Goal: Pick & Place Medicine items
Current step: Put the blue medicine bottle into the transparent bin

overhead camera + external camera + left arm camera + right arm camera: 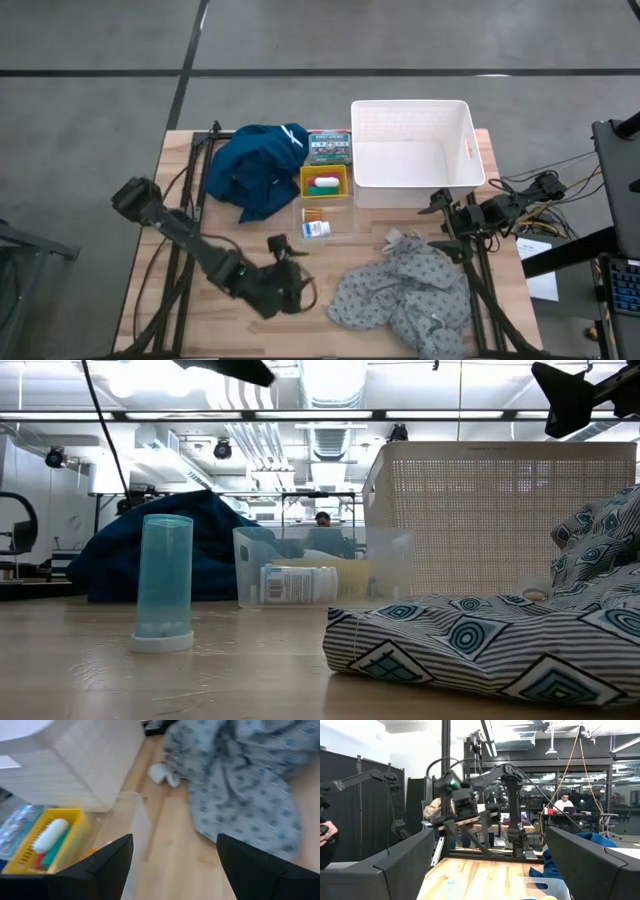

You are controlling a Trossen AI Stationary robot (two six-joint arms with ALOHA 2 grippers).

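Beside the one white basket [411, 148]: two cloths, one yellow tray [325, 183], one clear tray [327, 222], two bottles [317, 230], one upright blue tube [164, 583].

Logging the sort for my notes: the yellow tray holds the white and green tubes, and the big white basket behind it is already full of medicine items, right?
Not quite. The yellow tray does hold the white tube and green tube, but the high view shows the white basket empty.
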